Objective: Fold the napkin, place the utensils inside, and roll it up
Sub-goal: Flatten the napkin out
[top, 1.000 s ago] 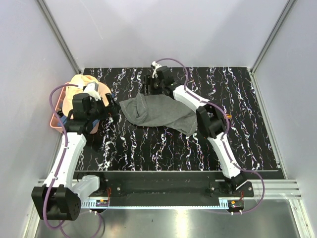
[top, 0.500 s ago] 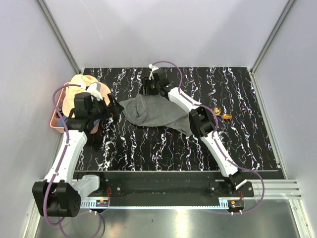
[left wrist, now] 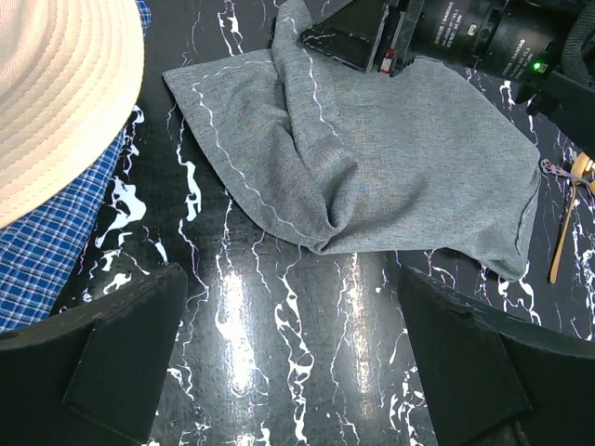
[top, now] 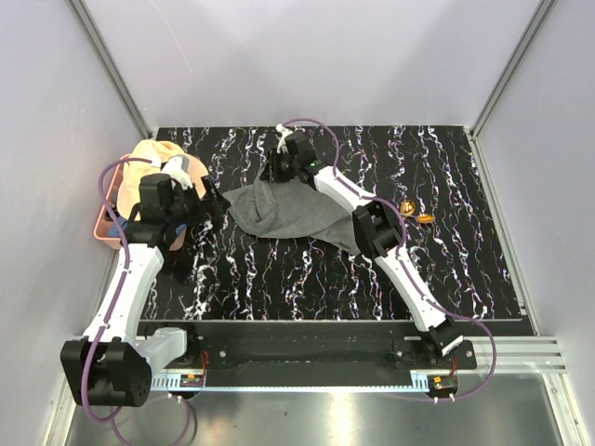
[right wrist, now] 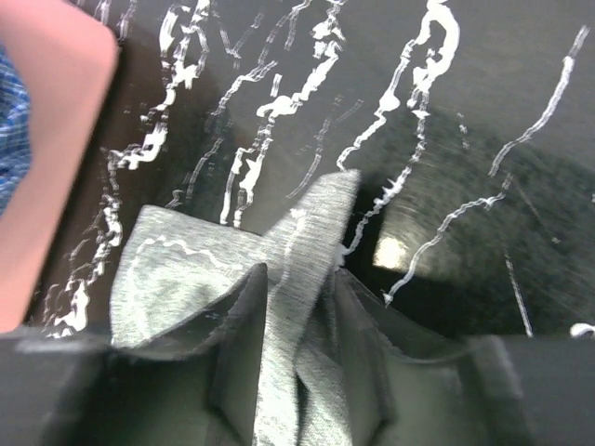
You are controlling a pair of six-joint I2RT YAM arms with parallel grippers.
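Narrowing right claw (right wrist: 296, 325) since second ago around napkin (right wrist: 177, 269) far-edge fold, arm shifted left; cannot tell if clamped; left claw (left wrist: 297, 362) spread wide, empty; hat (left wrist: 56, 84), spoon (left wrist: 581, 167) nearby

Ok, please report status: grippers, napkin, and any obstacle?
Left gripper open, above table near napkin. Right gripper astride napkin's far edge, grip unconfirmed. Napkin crumpled, not folded. Gold spoon beside it, apart; nothing blocking.

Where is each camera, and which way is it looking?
Top: above, behind the arms, looking down at the table; both arms show.
Left wrist: on that wrist, facing the napkin and spoon; open left tool shows.
Right wrist: close above the napkin's edge; right tool straddles a fold.
Shared: all three see the napkin.
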